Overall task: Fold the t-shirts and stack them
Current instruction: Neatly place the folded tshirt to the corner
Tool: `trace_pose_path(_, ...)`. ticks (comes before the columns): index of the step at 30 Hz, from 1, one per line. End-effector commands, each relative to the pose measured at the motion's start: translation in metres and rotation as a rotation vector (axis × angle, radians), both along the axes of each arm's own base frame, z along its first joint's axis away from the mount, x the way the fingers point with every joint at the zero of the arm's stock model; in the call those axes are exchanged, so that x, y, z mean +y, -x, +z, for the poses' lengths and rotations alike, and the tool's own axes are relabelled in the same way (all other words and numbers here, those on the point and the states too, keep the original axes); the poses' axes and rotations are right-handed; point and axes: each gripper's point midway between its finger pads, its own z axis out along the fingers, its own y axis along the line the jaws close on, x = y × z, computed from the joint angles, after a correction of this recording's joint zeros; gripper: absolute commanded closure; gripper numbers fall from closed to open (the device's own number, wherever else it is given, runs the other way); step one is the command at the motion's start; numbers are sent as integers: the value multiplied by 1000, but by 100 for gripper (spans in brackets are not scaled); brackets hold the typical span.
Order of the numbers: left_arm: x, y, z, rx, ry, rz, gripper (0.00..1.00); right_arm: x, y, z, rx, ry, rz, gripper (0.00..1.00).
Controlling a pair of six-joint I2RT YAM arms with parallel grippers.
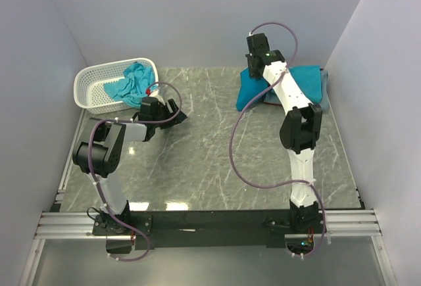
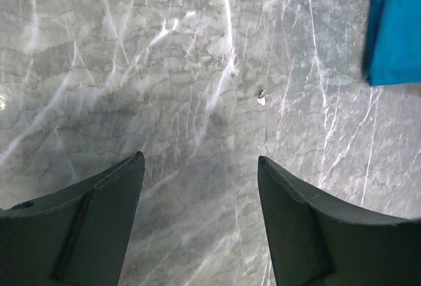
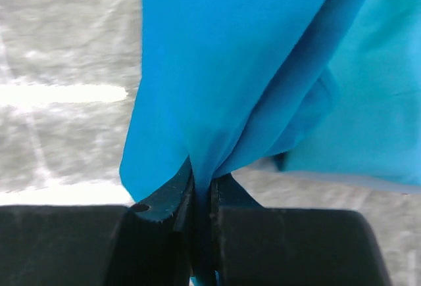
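While in R hand [image 3: 204,184], blue t-shirt [image 3: 230,69]

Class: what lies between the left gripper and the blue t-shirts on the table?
Bare table, but for a tiny speck; top and left wrist views show it.

Plain pale walls [image 1: 197,16] enclose grey marbled table [image 1: 197,154], glossy with glare.

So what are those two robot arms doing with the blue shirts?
They're folding t-shirts and stacking them. The right gripper is pinching a blue t-shirt at the far right of the table, next to a lighter turquoise shirt. The left gripper is open and empty above the table, near the white basket, where a crumpled turquoise shirt waits.
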Motion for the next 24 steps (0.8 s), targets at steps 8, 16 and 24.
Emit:
trace_pose_path(8, 11, 3, -19, 40, -40, 8, 24, -47, -36, 83, -207, 4, 37, 100)
trace_pose_path(16, 8, 2, -27, 58, -34, 0, 24, -65, -31, 125, -290, -45, 43, 100)
trace_pose_path(24, 5, 2, -30, 69, -19, -5, 24, -96, -15, 153, -331, -104, 23, 100)
